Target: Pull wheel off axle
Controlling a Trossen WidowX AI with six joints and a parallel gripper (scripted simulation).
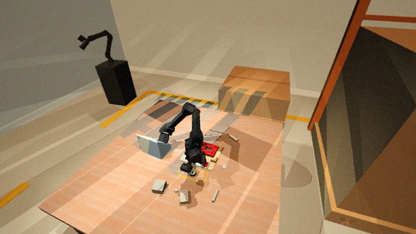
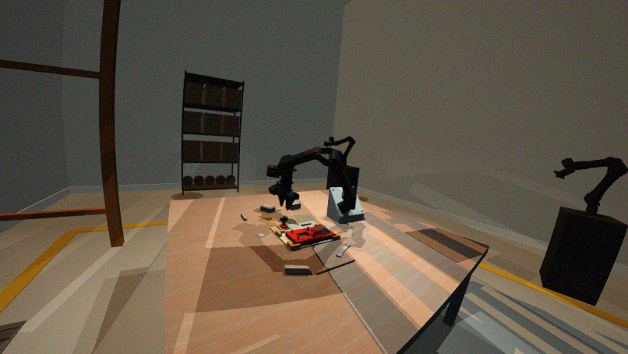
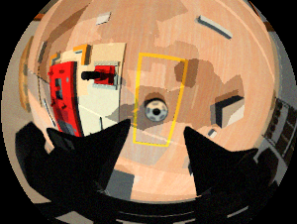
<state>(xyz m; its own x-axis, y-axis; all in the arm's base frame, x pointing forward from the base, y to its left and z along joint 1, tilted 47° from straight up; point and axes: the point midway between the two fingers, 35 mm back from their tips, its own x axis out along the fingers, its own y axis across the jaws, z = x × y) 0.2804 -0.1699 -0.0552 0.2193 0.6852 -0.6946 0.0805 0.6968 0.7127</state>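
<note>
A big cardboard box (image 1: 255,92) stands at the far edge of the table (image 1: 122,211), and everything else can be placed from it. Nearest to it on the table lies a small grey bar (image 1: 233,138), with a thin stick (image 1: 217,131) just beside that. Further from the box sits a red tray (image 1: 209,149) on a pale board (image 1: 213,162). Further still lie two grey blocks (image 1: 159,185) (image 1: 184,196) and a short grey rod (image 1: 215,195). Off the table, to one side of the box, a black pedestal (image 1: 115,81) stands on the floor. In the exterior view a dark shelf rack (image 2: 212,132) stands against the wall.
</note>
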